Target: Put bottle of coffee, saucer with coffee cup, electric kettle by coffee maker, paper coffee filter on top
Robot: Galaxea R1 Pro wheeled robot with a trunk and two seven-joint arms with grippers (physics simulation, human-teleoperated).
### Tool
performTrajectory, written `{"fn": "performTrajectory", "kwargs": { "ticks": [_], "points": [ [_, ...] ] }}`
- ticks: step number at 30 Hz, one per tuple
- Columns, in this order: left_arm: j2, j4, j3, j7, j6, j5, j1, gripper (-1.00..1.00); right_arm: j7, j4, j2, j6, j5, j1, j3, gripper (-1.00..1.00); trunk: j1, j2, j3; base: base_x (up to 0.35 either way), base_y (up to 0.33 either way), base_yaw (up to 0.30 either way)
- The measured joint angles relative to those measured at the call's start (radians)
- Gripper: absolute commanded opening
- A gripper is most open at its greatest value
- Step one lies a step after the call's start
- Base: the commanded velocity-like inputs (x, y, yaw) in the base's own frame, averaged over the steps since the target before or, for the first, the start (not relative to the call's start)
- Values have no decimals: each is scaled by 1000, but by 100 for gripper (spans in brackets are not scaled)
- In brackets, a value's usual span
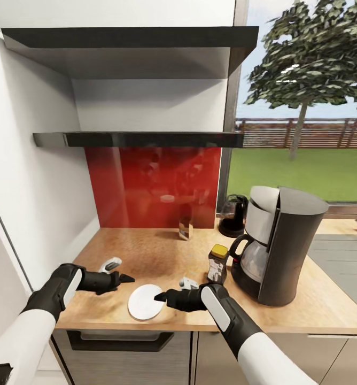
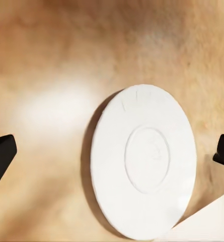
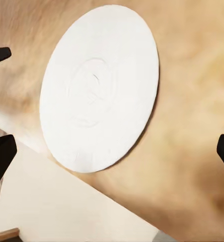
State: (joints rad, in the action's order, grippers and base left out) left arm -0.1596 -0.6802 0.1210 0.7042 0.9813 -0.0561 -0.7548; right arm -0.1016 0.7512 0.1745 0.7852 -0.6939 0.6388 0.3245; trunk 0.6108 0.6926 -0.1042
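From the head camera I see the saucer [image 1: 145, 309] lying flat near the countertop's [image 1: 146, 251] front edge, between my two grippers. My left gripper [image 1: 126, 278] hangs just to its left with fingers spread and nothing held; my right gripper [image 1: 160, 297] sits at the saucer's right rim, and from here I cannot tell how its jaws stand. Further right stand the coffee bottle [image 1: 218, 263] and, beside it, the coffee maker [image 1: 277, 246] with a paper filter [image 1: 262, 213] in its top; the electric kettle [image 1: 233, 215] stands behind by the window. On my left wrist camera, the saucer [image 2: 144, 161] lies between dark fingertips [image 2: 1, 154] set wide apart. On my right wrist camera, the saucer [image 3: 99, 88] lies on wood, fingertips [image 3: 1, 154] parted wide, gripping nothing.
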Motion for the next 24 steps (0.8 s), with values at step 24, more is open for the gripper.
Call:
{"fn": "performTrajectory", "kwargs": {
  "ticks": [24],
  "points": [
    [45, 92, 10, 3, 2, -2, 1, 100, -11, -57, 0, -38, -1, 1, 0, 100, 0, 0, 0, 0, 0, 0]
  ]
}}
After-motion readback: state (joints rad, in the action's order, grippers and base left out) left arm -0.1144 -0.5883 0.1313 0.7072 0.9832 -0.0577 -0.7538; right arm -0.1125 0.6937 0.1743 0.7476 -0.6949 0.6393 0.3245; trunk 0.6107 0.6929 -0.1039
